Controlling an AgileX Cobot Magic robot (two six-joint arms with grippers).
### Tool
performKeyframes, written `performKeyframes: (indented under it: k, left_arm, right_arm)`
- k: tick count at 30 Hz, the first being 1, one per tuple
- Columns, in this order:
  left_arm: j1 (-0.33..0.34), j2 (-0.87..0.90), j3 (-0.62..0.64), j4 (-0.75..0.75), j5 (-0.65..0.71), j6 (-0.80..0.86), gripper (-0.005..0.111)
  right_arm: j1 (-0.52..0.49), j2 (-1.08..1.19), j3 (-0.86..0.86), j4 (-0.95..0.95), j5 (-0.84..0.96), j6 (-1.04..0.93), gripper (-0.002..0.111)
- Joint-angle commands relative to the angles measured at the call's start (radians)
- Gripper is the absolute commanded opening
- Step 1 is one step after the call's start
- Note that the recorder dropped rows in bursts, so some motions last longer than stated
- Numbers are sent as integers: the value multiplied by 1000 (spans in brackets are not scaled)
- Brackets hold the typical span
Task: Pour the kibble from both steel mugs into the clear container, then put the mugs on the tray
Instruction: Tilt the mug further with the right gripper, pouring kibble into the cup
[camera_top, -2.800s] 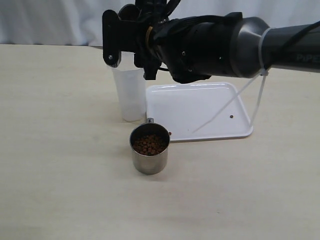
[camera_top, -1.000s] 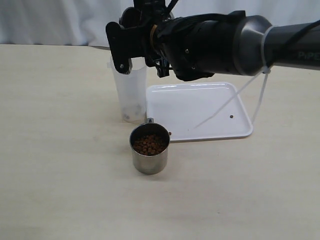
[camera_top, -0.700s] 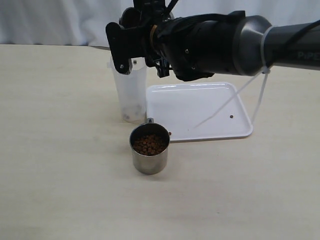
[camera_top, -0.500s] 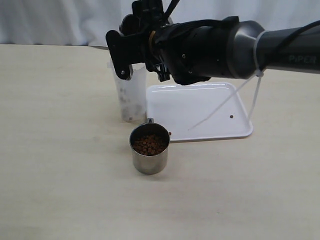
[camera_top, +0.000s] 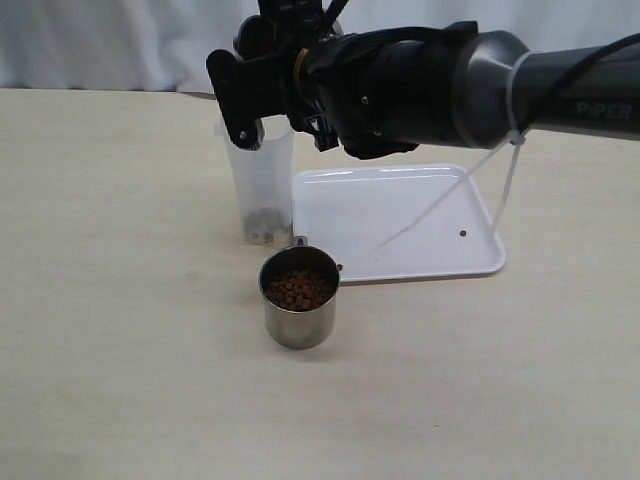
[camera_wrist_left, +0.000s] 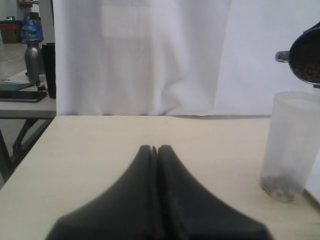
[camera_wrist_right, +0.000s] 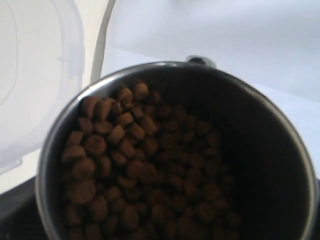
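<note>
— Right gripper (camera_top: 258, 75) is clamped on one steel mug (camera_wrist_right: 272, 150); left gripper (camera_wrist_left: 154, 150) is pressed together, empty.
— Tray (camera_top: 400, 215) is not yet used. Over the clear container (camera_top: 262, 185) that mug is tilted; second mug (camera_top: 299, 315) is left full; little kibble (camera_top: 264, 222) is poured.

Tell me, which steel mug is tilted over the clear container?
The raised mug, tilted above the mouth of the clear container, kibble showing inside it. The other mug stands upright on the table by the tray, untouched.
</note>
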Motion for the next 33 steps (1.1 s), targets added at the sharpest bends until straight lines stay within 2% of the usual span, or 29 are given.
performKeyframes:
  k: [1, 33]
  left_arm:
    - [2, -3, 3, -5, -8, -2, 0]
    - [2, -3, 3, -5, -8, -2, 0]
  right_arm:
    - [-5, -9, -9, -18, -3, -30, 5]
    - [-9, -9, -22, -18, -20, -108, 5]
